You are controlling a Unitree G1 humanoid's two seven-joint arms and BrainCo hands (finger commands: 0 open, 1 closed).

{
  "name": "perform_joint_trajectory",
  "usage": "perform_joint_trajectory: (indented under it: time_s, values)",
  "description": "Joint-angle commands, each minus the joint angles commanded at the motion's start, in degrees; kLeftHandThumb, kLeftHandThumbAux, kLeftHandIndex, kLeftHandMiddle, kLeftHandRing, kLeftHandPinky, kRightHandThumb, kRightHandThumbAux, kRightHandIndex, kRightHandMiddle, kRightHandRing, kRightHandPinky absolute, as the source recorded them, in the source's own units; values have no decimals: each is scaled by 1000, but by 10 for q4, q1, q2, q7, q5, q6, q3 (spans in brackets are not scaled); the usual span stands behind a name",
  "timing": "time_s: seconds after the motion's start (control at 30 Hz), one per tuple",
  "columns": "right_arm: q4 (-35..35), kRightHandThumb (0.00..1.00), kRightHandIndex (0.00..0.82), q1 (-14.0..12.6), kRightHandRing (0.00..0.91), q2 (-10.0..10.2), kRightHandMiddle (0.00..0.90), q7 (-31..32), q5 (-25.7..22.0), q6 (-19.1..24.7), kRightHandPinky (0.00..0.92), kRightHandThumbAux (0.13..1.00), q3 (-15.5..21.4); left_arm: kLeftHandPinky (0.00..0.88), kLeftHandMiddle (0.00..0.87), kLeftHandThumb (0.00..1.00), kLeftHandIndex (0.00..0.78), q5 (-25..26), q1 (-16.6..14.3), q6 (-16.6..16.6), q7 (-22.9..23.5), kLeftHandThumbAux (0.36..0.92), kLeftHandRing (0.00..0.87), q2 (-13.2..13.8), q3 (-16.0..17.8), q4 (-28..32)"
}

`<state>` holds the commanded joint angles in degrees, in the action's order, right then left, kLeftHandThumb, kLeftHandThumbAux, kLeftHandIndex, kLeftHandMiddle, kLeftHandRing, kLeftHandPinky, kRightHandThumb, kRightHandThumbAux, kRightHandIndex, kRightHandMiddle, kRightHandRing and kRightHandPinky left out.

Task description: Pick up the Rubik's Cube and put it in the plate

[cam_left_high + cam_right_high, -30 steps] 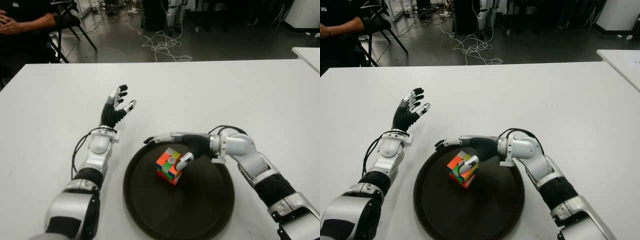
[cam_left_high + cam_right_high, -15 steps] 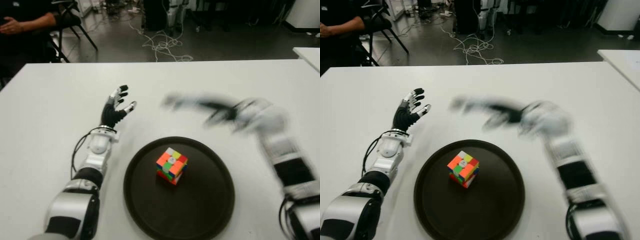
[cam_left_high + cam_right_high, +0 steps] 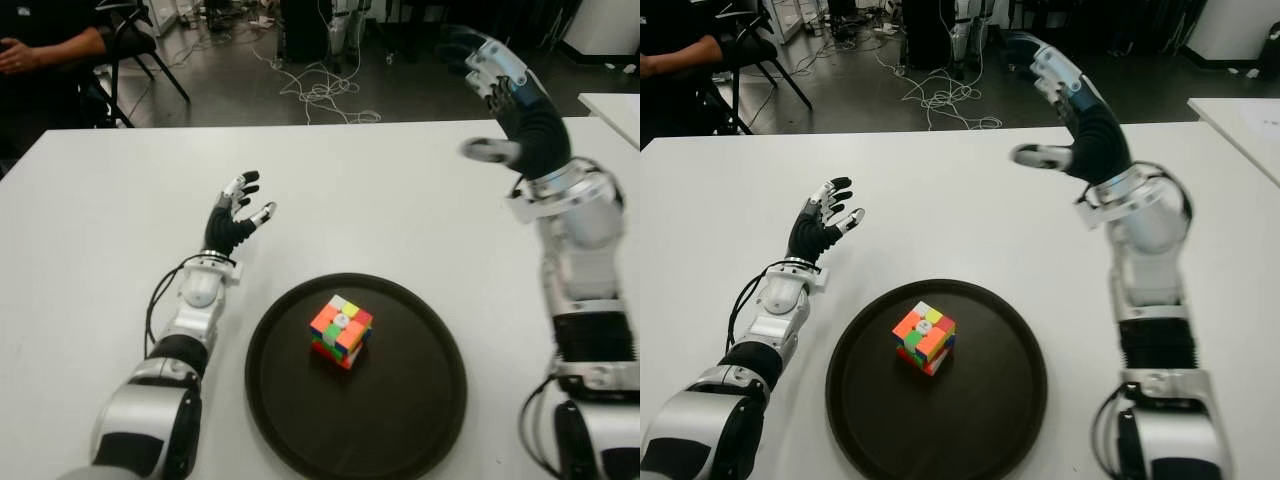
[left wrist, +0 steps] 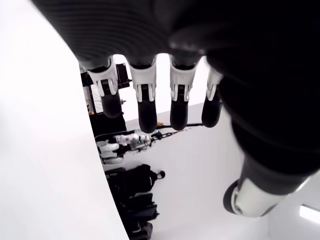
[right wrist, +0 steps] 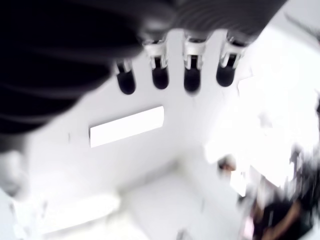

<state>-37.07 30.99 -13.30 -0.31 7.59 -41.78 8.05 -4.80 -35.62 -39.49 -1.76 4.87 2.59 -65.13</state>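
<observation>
The Rubik's Cube (image 3: 341, 331), with orange, green, yellow and red squares, sits inside the dark round plate (image 3: 420, 420) near the table's front. Nothing touches it. My right hand (image 3: 487, 92) is raised high above the table's far right, well away from the plate, its fingers spread and holding nothing. My left hand (image 3: 238, 210) shows to the left of the plate and farther back, fingers spread, holding nothing.
The white table (image 3: 380, 190) stretches around the plate. Beyond its far edge lie cables (image 3: 320, 90) on a dark floor, a chair (image 3: 140, 45) and a seated person's arm (image 3: 45, 48) at the back left. Another white table's corner (image 3: 612, 108) shows at the right.
My right hand let go of the cube, left it in the plate, and swung up and back to the far right. The left hand has not moved.
</observation>
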Motion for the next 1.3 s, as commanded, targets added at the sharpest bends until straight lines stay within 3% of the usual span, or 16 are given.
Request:
perform_joint_trajectory:
  time_s: [0.07,0.17,0.27,0.37,0.67,0.9,1.3]
  values:
    - [-86,76,204,4,279,-4,298,-35,14,-3,297,662,-15,106,163,20,170,1,0,1,2,705,125,0,0,-1]
    - [-144,94,201,-11,290,14,297,-46,8,23,314,663,-29,105,160,14,166,0,-1,4,5,701,123,2,-1,-2]
    - [-145,120,196,-14,295,35,284,-41,-8,41,323,666,-28,100,156,9,163,1,-4,7,8,691,120,3,-1,-3]
    - [-99,135,191,-30,294,47,277,-35,-28,60,322,670,-24,99,156,10,163,0,-5,7,6,688,119,4,-1,-4]
    - [42,163,175,-84,279,61,257,-58,-35,90,310,700,-18,96,157,32,165,-2,-5,-1,-4,673,123,4,2,-7]
    - [18,175,157,-105,260,80,246,-77,-24,61,283,745,-28,113,150,38,166,0,-2,1,-1,682,121,1,2,-4]
    - [-13,167,159,-95,242,79,251,-97,-6,82,238,805,-33,107,132,2,137,5,4,8,20,719,109,-2,1,3]
